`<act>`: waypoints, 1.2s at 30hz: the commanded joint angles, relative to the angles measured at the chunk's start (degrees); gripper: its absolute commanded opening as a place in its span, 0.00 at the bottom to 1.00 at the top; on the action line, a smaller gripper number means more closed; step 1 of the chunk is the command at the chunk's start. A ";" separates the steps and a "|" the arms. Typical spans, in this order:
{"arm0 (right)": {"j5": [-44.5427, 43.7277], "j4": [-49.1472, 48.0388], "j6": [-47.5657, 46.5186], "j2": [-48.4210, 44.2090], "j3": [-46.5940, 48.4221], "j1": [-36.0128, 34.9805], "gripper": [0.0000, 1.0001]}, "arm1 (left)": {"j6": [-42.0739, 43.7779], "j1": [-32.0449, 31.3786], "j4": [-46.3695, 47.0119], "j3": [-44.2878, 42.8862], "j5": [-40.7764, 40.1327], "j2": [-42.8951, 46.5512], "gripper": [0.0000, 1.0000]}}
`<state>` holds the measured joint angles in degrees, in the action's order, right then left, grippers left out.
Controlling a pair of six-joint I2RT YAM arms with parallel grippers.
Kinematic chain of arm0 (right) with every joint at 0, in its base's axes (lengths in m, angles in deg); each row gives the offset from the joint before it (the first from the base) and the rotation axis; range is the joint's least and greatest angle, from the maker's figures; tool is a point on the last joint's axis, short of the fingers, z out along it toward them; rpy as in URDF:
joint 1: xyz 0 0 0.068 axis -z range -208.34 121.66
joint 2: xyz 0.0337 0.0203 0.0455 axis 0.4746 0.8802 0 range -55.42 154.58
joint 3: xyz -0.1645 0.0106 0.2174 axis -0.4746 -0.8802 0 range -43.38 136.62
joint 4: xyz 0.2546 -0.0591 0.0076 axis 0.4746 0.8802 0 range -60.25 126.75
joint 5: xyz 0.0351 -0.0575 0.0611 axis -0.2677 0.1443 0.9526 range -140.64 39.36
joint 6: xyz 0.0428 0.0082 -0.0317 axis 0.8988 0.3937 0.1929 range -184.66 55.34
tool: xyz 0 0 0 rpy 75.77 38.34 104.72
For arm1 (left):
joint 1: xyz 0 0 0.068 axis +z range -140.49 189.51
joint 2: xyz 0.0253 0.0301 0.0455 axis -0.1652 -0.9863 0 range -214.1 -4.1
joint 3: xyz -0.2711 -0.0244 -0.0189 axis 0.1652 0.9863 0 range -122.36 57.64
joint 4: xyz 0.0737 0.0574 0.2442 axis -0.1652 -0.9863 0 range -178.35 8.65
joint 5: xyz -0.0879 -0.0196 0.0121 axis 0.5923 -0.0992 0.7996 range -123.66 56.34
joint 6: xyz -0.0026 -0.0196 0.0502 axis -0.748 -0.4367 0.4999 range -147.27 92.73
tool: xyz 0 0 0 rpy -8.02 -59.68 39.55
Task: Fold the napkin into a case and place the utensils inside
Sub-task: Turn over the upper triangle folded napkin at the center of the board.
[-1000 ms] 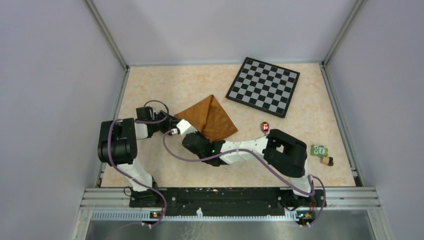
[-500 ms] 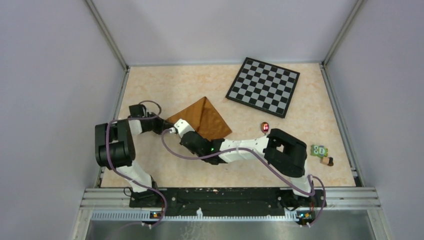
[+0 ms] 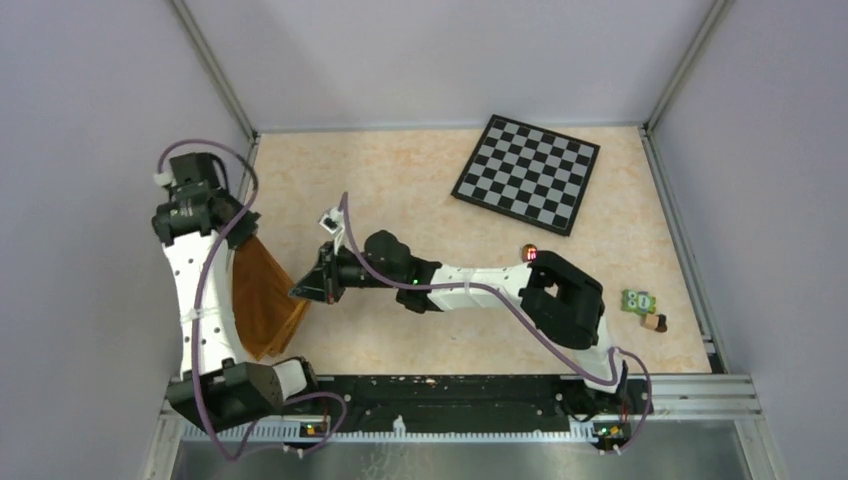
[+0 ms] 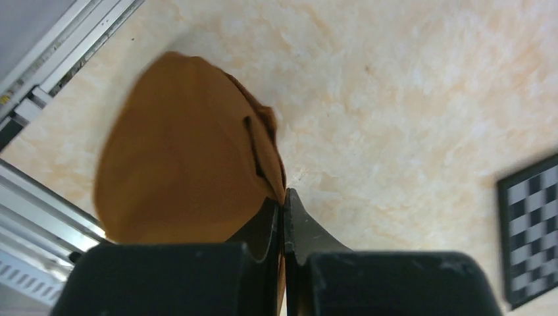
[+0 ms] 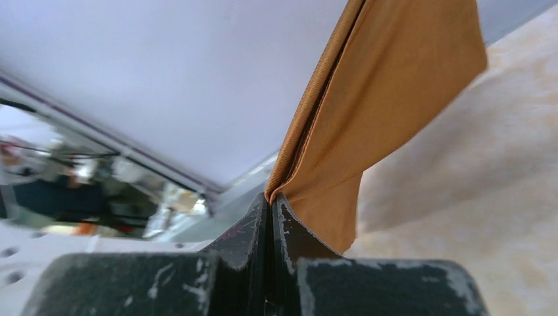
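Note:
The rust-brown napkin (image 3: pixel 265 300) hangs off the table at the left, stretched between both grippers. High by the left wall, my left gripper (image 3: pixel 240 234) is shut on its upper edge; the left wrist view shows the cloth (image 4: pixel 184 151) pinched between the jaws of that gripper (image 4: pixel 284 197). Lower down, my right gripper (image 3: pixel 300 292) is shut on another corner. In the right wrist view the napkin (image 5: pixel 388 79) rises from the closed tips of the right gripper (image 5: pixel 271 196). A reddish spoon bowl (image 3: pixel 529 253) shows by the right arm; its handle is hidden. The fork and any case are out of view.
The black-and-grey checkered board (image 3: pixel 527 174) lies at the back right and also shows in the left wrist view (image 4: pixel 533 230). A small green toy (image 3: pixel 638 301) and a brown piece (image 3: pixel 655 322) sit near the right wall. A metal rail (image 3: pixel 460 395) runs along the front edge.
The left gripper closed on the napkin, and the left arm swung up and left, lifting the cloth off the table. The right gripper moved left and up with its corner.

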<state>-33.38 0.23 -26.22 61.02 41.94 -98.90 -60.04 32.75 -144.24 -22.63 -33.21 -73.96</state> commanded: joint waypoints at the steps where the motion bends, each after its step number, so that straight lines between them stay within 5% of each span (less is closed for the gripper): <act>1: 22.02 -17.68 19.90 0.94 -8.92 1.80 0.00 | 0.84 -11.73 11.33 -2.73 -18.68 -9.33 0.00; 12: 21.21 -20.56 18.08 2.69 -26.96 14.88 0.00 | 2.33 -22.95 38.76 2.71 -4.81 -31.51 0.00; 20: 19.20 -9.00 10.14 -0.58 -33.32 22.30 0.00 | 1.37 -31.54 41.30 -3.78 -4.76 -41.04 0.02; 25: 13.74 3.20 3.60 -4.89 -33.81 24.59 0.02 | 2.08 -35.49 39.27 -11.22 -2.12 -48.03 0.28; 29: 3.94 14.59 -2.75 -10.84 -33.72 24.86 0.28 | 6.51 -39.45 35.08 -18.67 -0.75 -50.87 0.60; 32: -1.64 22.72 -9.40 -15.64 -32.82 24.91 0.45 | 9.29 -40.19 30.09 -20.68 3.61 -47.40 0.70; 36: -1.82 25.09 -14.37 -16.38 -31.53 24.87 0.51 | 13.05 -39.75 27.42 -13.48 3.56 -36.80 0.76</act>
<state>-31.63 18.83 -32.43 46.62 8.56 -73.96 -51.95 -7.59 -112.99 -40.31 -30.85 -122.27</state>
